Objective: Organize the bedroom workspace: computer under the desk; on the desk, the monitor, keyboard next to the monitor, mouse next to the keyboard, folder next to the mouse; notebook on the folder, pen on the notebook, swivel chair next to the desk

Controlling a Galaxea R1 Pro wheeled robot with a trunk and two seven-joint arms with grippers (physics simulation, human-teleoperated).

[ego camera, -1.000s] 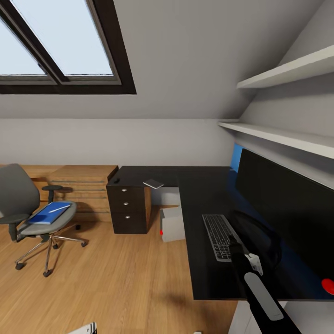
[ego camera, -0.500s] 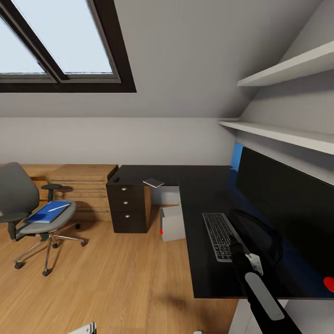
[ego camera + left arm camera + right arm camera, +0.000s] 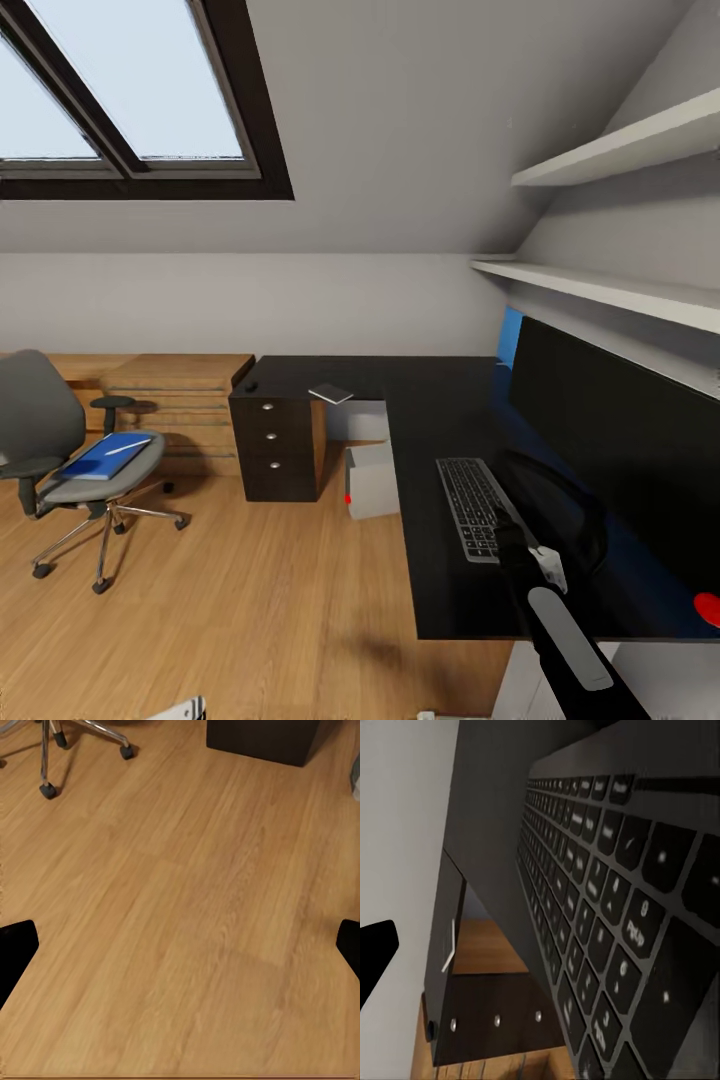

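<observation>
Lying flat on the desk, the keyboard runs lengthwise alongside the monitor; right gripper at its near end, grip unclear.

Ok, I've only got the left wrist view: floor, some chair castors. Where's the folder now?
Observer: The folder lies on the seat of the swivel chair, with the pen on top.
Operator: And the keyboard?
Observer: The keyboard is on the desk, in front of the monitor.
Operator: Computer?
Observer: The computer stands on the floor under the desk.
</observation>
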